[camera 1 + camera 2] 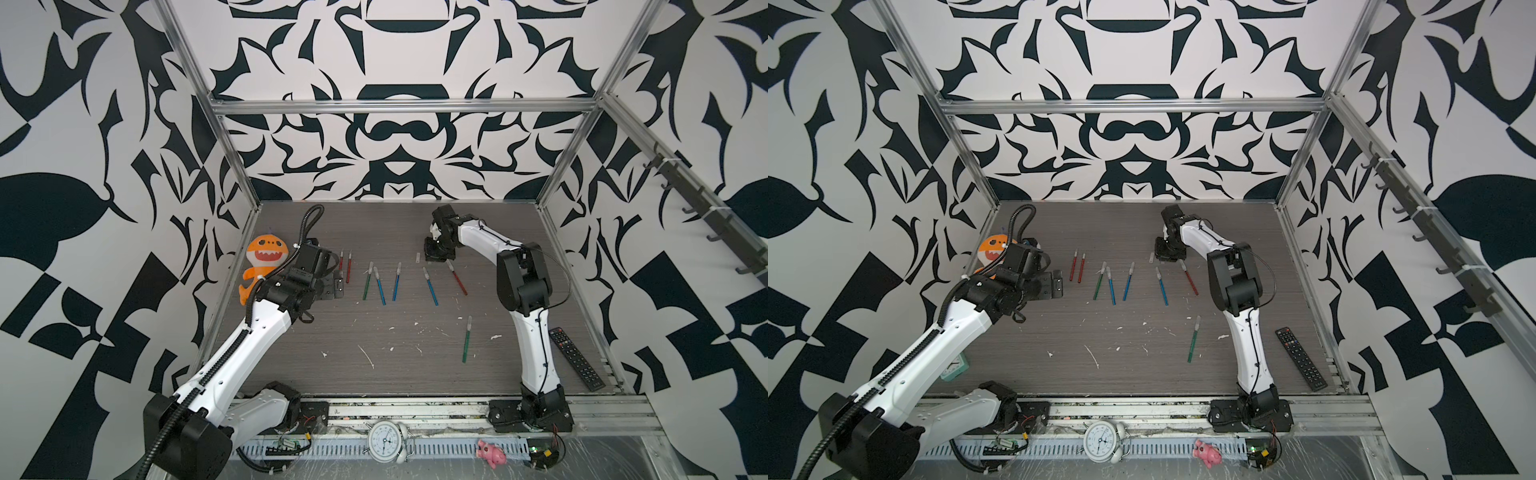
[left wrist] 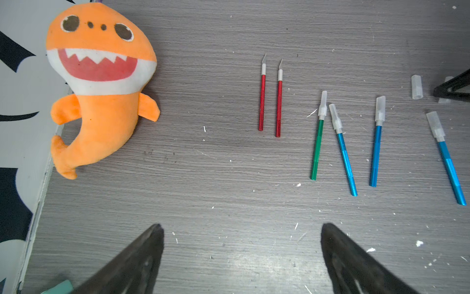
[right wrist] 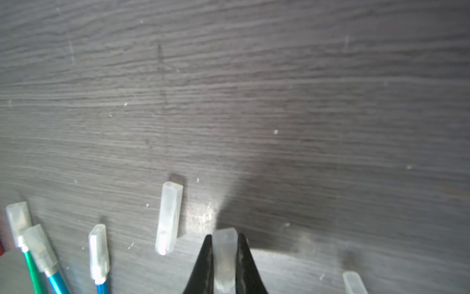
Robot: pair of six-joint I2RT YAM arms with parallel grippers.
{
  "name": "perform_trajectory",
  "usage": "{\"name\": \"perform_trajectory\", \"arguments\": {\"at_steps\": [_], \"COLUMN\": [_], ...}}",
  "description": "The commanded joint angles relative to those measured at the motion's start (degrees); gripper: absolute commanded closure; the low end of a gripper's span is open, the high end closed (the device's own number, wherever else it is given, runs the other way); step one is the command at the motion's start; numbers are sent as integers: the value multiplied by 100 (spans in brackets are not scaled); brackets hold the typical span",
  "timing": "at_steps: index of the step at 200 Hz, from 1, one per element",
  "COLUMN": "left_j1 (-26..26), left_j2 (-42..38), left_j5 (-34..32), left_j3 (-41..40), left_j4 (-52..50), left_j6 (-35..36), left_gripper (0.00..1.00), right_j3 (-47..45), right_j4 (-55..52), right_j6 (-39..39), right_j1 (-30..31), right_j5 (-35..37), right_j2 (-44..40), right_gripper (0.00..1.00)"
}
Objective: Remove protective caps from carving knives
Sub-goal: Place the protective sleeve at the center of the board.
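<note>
My right gripper (image 3: pixel 224 238) is shut on a translucent protective cap (image 3: pixel 225 257), low over the table at the back (image 1: pixel 434 255). Another loose cap (image 3: pixel 169 216) lies just beside it on the wood (image 1: pixel 418 258). Two red carving knives (image 2: pixel 262 101) lie side by side with their blades bare. A green knife (image 2: pixel 316 150) and three blue ones (image 2: pixel 376 152) wear caps. One red knife (image 1: pixel 457 279) lies by the right arm, and a green knife (image 1: pixel 467 338) lies nearer the front. My left gripper (image 2: pixel 241 229) hovers open, left of the red pair, holding nothing.
An orange shark plush (image 1: pixel 266 259) leans at the left wall beside the left arm. A black remote control (image 1: pixel 575 359) lies at the right edge. White flecks dot the front of the table (image 1: pixel 370 355). An alarm clock (image 1: pixel 386 440) and a pink toy (image 1: pixel 492 453) sit beyond the front rail.
</note>
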Motion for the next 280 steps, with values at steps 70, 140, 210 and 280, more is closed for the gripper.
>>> {"name": "perform_trajectory", "arguments": {"at_steps": [70, 140, 210, 280], "left_j1": [-133, -177, -217, -225], "left_j2": [122, 102, 104, 179], "left_j5": [-183, -190, -204, 27], "left_j3": [69, 73, 81, 122], "left_j4": [-201, -218, -235, -234], "left_j6": [54, 60, 71, 132], "left_gripper": [0, 1, 1, 1], "right_j3": [624, 696, 773, 1158], "right_j4": [-311, -404, -399, -682], "right_j6": [18, 87, 166, 127], "right_j1": [124, 199, 198, 200], "right_j5": [24, 126, 147, 226], "right_j2": [258, 317, 267, 4], "right_gripper": [100, 93, 76, 68]}}
